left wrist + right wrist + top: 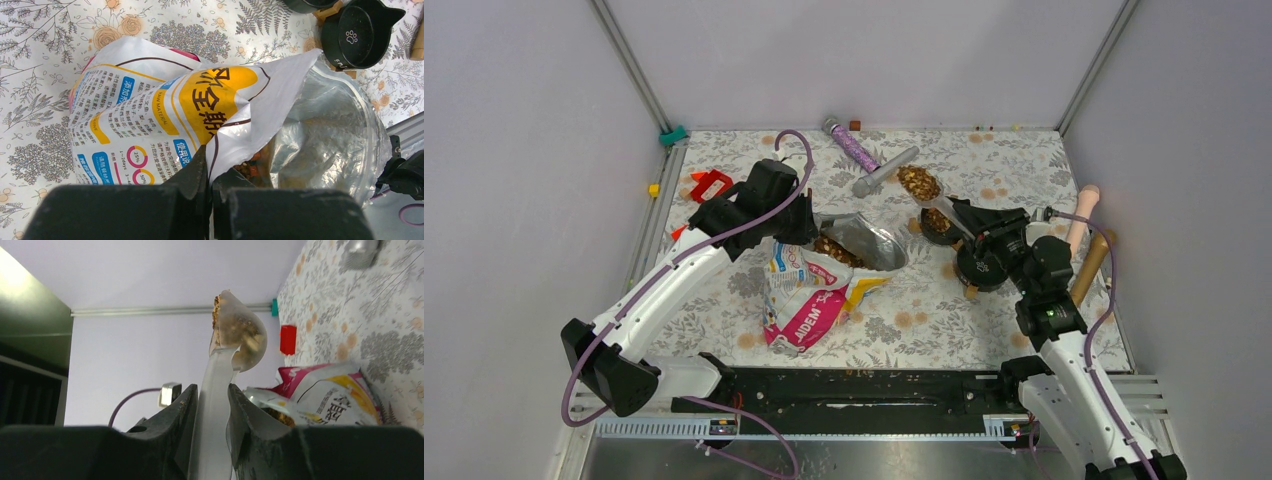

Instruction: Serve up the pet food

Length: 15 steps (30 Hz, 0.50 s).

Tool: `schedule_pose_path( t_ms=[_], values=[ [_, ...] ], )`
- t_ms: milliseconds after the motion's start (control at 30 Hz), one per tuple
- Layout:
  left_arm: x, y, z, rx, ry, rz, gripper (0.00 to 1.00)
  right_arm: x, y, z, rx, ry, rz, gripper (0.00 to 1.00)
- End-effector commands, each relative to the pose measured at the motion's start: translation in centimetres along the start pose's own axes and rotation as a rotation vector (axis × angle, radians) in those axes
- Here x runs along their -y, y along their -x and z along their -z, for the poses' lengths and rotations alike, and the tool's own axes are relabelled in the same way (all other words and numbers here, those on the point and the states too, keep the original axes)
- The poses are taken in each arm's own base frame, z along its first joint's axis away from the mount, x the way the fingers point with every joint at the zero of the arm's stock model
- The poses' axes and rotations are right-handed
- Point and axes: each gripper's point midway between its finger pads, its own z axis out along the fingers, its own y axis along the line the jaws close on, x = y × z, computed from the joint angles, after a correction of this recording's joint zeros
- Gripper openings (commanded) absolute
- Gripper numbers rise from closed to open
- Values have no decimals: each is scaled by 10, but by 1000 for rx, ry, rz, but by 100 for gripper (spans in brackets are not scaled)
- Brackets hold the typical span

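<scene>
The pet food bag lies on the floral mat with its silver mouth open and kibble showing inside. My left gripper is shut on the bag's upper rim; the pinch and some kibble show in the left wrist view. My right gripper is shut on the handle of a clear scoop, which is heaped with kibble and held level above the mat. In the right wrist view my right gripper grips the handle, and the scoop's bowl is full.
Two black cat-ear bowls stand under and beside my right gripper; one shows in the left wrist view. A purple glitter tube, a grey cylinder, a red object and wooden pegs lie around the mat.
</scene>
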Motion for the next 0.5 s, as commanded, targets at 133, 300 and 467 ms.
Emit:
schedule_pose_path(
  t_ms=[133, 300, 467],
  values=[
    [7, 5, 5, 14, -18, -6, 0, 0, 42, 0, 170, 33, 48, 0],
    [6, 5, 4, 14, -11, -3, 0, 20, 63, 1, 267, -45, 115, 0],
    [4, 5, 4, 20, 2, -2, 0, 41, 77, 6, 334, -108, 152, 0]
  ],
)
